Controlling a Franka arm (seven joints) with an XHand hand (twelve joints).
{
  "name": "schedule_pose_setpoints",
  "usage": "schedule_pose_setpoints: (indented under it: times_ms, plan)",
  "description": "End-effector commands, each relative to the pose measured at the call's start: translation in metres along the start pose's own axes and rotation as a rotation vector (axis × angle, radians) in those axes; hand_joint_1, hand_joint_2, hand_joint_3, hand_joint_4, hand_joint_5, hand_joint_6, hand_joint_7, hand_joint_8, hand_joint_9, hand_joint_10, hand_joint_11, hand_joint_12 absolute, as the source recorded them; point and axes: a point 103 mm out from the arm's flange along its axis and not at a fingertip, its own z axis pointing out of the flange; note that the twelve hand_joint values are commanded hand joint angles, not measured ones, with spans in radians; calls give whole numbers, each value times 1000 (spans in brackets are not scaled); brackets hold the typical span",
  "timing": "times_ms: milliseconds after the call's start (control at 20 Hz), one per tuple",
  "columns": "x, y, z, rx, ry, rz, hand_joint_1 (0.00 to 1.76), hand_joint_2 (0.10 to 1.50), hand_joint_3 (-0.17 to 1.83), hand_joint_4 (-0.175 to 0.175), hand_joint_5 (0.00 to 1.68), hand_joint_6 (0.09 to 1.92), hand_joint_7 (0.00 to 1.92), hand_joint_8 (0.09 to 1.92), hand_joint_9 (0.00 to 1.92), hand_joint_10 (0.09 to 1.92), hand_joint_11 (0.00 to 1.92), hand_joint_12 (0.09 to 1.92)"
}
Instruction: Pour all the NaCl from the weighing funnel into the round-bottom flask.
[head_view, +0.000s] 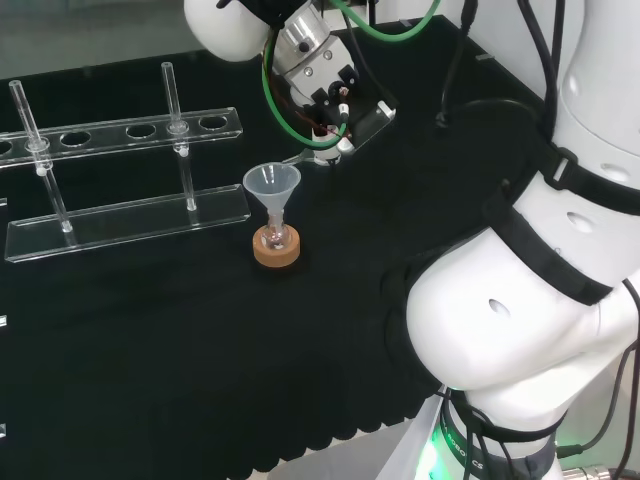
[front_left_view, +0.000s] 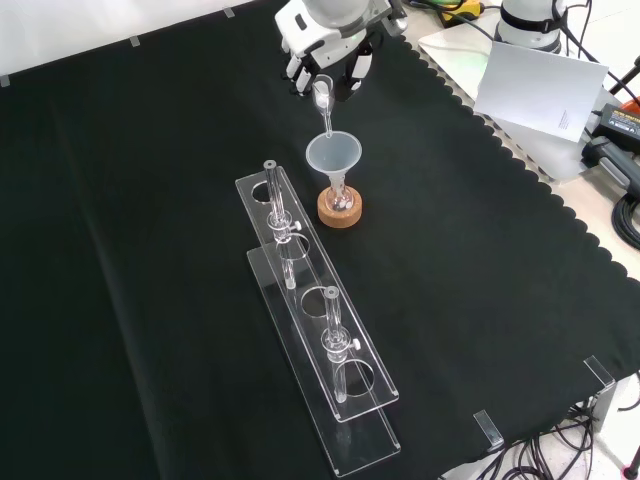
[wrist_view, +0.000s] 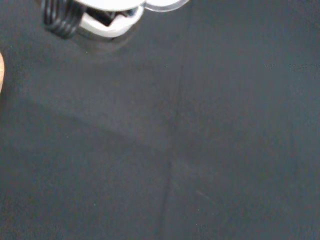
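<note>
Front view: fingers (front_left_view: 322, 62) pinching the weighing funnel (front_left_view: 323, 100), tipping its spout into the plastic funnel (front_left_view: 334, 156), feeding the flask (front_left_view: 340, 199) below.

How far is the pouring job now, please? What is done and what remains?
Done: a funnel sits in the round-bottom flask on its cork ring, and the hand holds the weighing funnel.
In hand: its spout is tilted down to the funnel's rim, a pouring pose.
Left: emptying it; how much NaCl has gone across cannot be seen.
</note>
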Motion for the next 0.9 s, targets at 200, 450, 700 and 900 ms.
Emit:
schedule_pose_setpoints:
  times_ms: [200, 450, 700, 900]
  plan:
    - [3, 0, -3, 1, -47, 1, 1128, 721, 496, 175, 1335, 495, 952, 609, 1354, 97, 1125, 837]
    - [3, 0, -5, -2, -62, -1, 1128, 721, 497, 175, 1335, 495, 952, 610, 1354, 95, 1124, 837]
    - [2, -1, -5, 3, -74, -1, 1128, 721, 497, 175, 1334, 496, 951, 611, 1353, 92, 1123, 837]
    - [1, -1, -6, 9, -78, -2, 1127, 721, 497, 175, 1334, 497, 951, 611, 1351, 90, 1122, 837]
